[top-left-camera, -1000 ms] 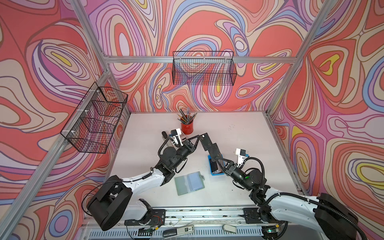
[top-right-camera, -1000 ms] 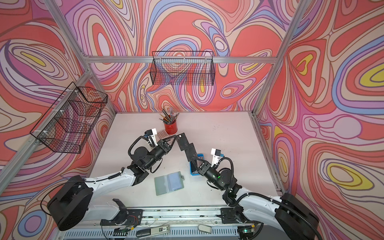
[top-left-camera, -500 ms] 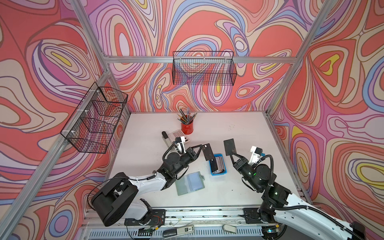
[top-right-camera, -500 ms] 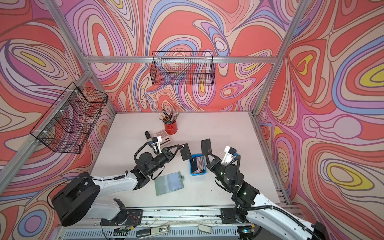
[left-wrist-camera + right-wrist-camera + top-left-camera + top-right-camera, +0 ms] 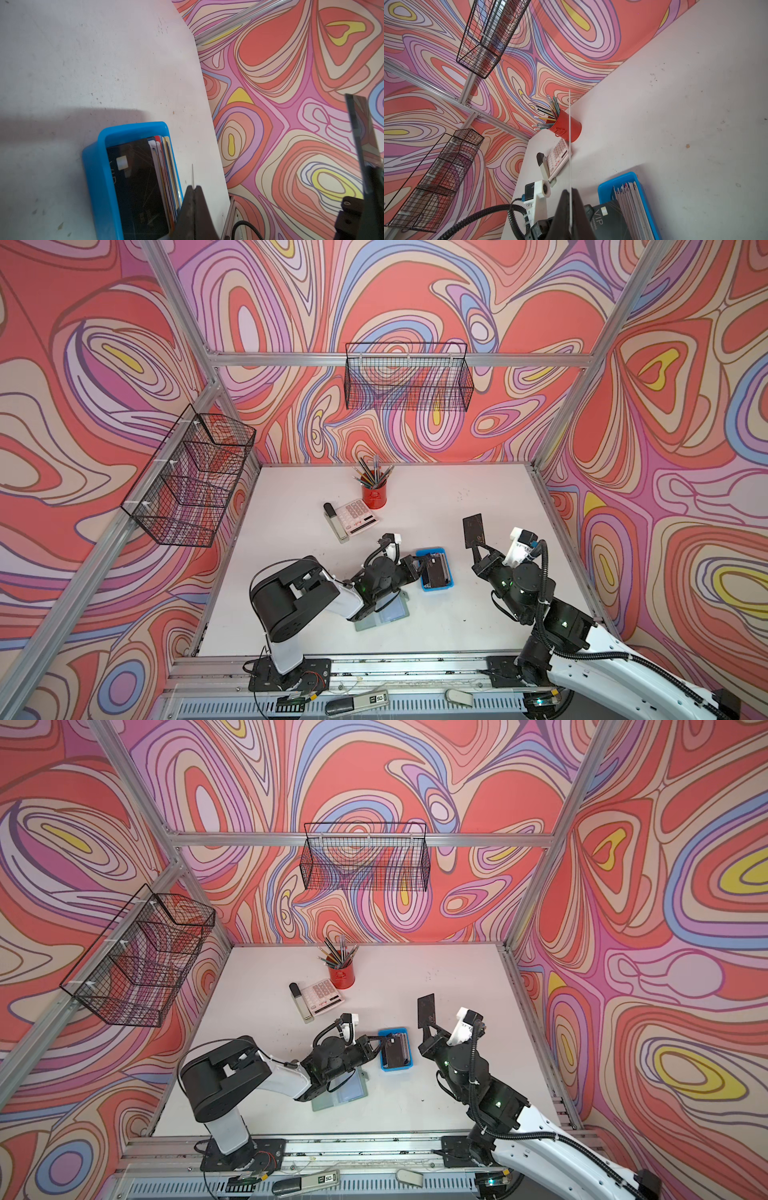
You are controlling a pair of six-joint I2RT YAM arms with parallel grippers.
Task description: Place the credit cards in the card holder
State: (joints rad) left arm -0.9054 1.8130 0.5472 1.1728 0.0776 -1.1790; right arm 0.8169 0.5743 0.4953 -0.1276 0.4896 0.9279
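Note:
The card holder (image 5: 392,611) (image 5: 350,1090) lies open on the table, pale green with clear sleeves, and my left arm hides part of it. Several credit cards (image 5: 166,166) (image 5: 631,203) stand in a blue tray (image 5: 436,588) (image 5: 395,1069), and a black VIP card (image 5: 135,182) (image 5: 608,216) leans at their front. My left gripper (image 5: 420,562) (image 5: 193,188) is at the tray's side. It is shut on a thin card seen edge-on. Right of the tray, my right gripper (image 5: 478,549) (image 5: 571,193) is shut on a dark card (image 5: 473,531) (image 5: 427,1011) and holds it upright above the table.
A red pencil cup (image 5: 374,495), a calculator (image 5: 357,516) and a stapler-like tool (image 5: 334,522) sit behind the tray. Wire baskets hang on the left wall (image 5: 191,477) and the back wall (image 5: 409,381). Metal frame rails border the table.
My two grippers, close together over the middle a second ago, have parted. The left has come down to the blue tray. The right has drawn back to the right with its dark card.

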